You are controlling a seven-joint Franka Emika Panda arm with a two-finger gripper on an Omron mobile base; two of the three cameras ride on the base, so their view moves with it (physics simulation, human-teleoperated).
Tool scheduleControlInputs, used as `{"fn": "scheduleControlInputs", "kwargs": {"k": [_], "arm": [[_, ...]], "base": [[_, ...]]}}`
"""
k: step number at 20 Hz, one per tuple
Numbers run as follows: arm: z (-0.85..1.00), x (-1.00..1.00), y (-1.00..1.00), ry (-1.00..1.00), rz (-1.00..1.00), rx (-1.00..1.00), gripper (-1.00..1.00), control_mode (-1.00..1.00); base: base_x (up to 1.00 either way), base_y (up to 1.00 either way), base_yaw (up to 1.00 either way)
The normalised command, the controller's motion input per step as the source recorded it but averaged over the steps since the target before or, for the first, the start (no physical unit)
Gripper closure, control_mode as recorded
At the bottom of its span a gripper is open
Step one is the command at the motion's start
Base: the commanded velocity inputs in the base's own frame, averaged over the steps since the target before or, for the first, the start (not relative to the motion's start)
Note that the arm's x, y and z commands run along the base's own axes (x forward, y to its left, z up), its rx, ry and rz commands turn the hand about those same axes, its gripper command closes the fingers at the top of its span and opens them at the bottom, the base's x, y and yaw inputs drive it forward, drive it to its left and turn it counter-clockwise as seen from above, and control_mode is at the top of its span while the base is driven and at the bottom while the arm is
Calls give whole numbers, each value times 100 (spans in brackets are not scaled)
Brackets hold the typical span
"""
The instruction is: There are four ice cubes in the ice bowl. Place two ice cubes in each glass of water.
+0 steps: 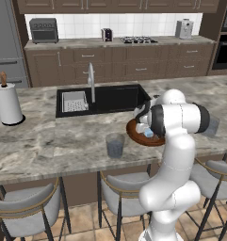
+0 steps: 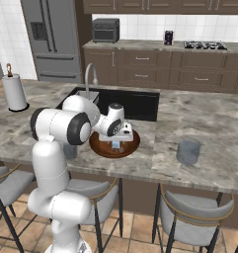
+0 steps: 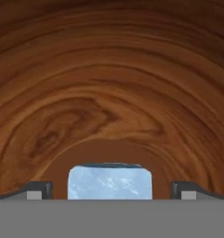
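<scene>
Taking the wide, shallow reddish-brown wooden ice bowl (image 1: 133, 133) as the landmark, one short clear grey-blue glass of water (image 1: 115, 145) stands just beside it to the left, nearer the counter's front edge. The two-finger gripper (image 3: 110, 189) is lowered into the bowl with its jaws spread wide and nothing grasped. A small pale blue-white ice cube (image 3: 110, 182) lies directly between the fingertips (image 3: 38, 189) (squarely centred, by the hand view), so the coming move is probably a straight closure. The second glass (image 2: 188, 151) stands well apart to the bowl's right.
</scene>
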Motion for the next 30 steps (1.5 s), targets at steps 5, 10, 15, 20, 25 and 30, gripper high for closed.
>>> {"fn": "scheduleControlInputs", "kwargs": {"k": [5, 10, 15, 20, 25, 30], "arm": [[-16, 0, 2, 0, 0, 0, -100, -100], [-6, -1, 2, 0, 0, 0, 100, -100], [5, -17, 0, -1, 0, 0, 100, -100], [35, -22, 0, -9, 0, 3, 100, -100], [42, -2, 1, -7, 0, 3, 100, -100], [47, 0, 1, -4, 0, 3, 100, -100]], "base": [[0, 0, 0], [0, 0, 0], [0, 0, 0], [0, 0, 0], [0, 0, 0], [0, 0, 0]]}}
